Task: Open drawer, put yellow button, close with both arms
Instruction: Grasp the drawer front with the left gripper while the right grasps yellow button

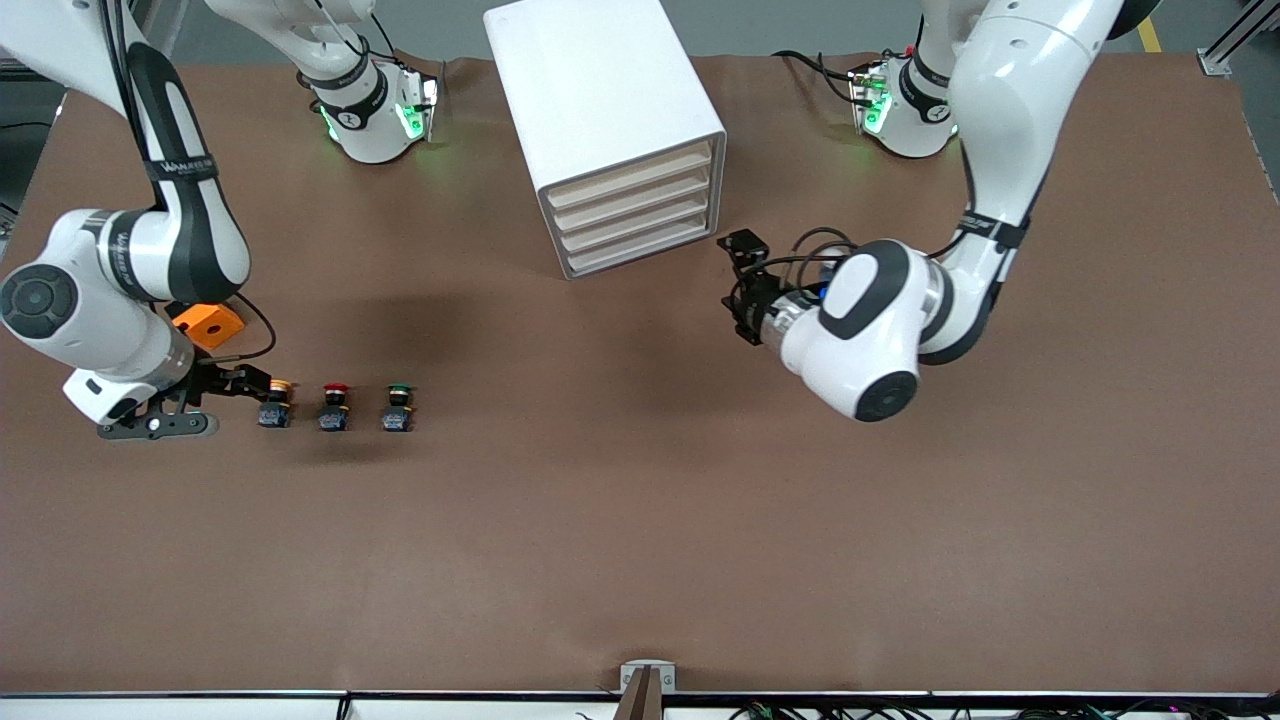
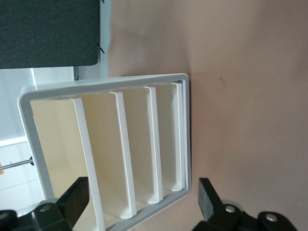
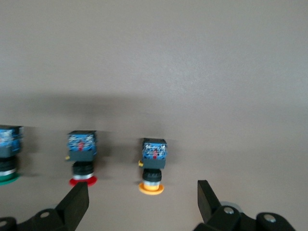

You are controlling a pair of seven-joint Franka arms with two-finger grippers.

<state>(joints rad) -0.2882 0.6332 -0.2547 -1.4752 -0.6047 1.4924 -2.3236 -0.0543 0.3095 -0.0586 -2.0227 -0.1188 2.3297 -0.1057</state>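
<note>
While my right gripper (image 1: 252,385) hangs low over the brown desk (image 1: 640,540), its jaws spread wide and hold nothing. In the front view the yellow button (image 1: 276,403) sits just off its fingertips at three o'clock; in the right wrist view the same button (image 3: 153,166) lies on the desk ahead of the gap between my two black fingers (image 3: 74,204). It is the button closest to the right arm's end of a short row: the red button (image 1: 335,406) comes next, then the green button (image 1: 398,407), each a little apart from its neighbour. An orange block (image 1: 208,325) shows at eleven o'clock from the right gripper, just beside my right arm's wrist.

My left gripper (image 1: 742,275) hovers in front of the white cabinet (image 1: 600,120), near its lowest corner toward the left arm's end, jaws wide apart and empty. The left wrist view looks straight at the cabinet's face (image 2: 110,154), where four cream drawer fronts lie stacked and pushed in. The top drawer is the one closest to this gripper, at about ten o'clock from it in the front view, not touched.
</note>
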